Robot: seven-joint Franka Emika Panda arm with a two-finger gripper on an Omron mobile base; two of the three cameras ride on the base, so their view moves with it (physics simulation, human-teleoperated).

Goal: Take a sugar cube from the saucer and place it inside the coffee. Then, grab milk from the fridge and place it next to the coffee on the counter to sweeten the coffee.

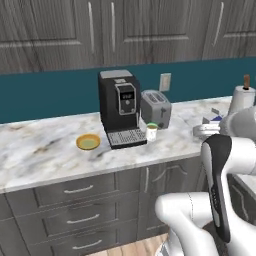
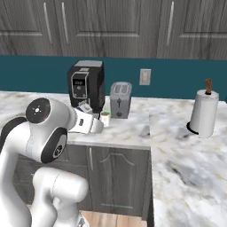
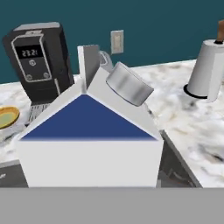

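One marble bench point(image 1: 45, 150) fills the middle band of the left base view, running from the left edge to the right. At centre stands a black coffee machine point(image 1: 119, 107), with a silver toaster point(image 1: 156, 108) just to its right. In the upper right a paper towel roll point(image 2: 204, 113) stands upright in the right base view. Close in the hand view, the milk point(image 3: 92, 140) takes up the lower centre, its blue gable and silver cap toward the camera; the gripper point(image 2: 91, 120) is closed on the carton with its jaws held wide. The saucer point(image 1: 88, 142) lies left of the machine, the coffee point(image 1: 151, 132) just right of its tray.
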